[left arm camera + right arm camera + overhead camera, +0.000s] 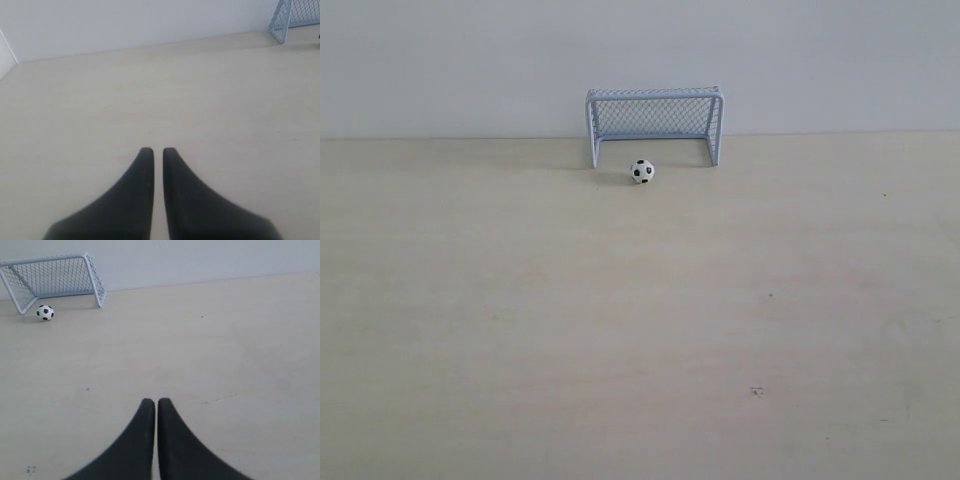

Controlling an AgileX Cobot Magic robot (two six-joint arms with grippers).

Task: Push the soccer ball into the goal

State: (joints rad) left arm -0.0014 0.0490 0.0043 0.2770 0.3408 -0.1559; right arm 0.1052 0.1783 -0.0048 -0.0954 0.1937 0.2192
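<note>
**Soccer ball (pixel 641 171) lying at the goal's (pixel 655 118) 6 o'clock, just outside its mouth.**
Probably light and free-rolling, it is wanting a gentle nudge from its 6 o'clock side; left claw (pixel 158 150) and right claw (pixel 157 401) are sitting pinched together, empty.

The soccer ball (pixel 45 312), tiny and white with black patches, lies far ahead of my right fingers (pixel 145 440) and off toward their left side. It rests just outside the open mouth of the goal (pixel 55 275), a pale blue-white frame with a mesh net, standing upright. From my left fingers (pixel 135 200) the goal stands far ahead, off to their right.
</note>
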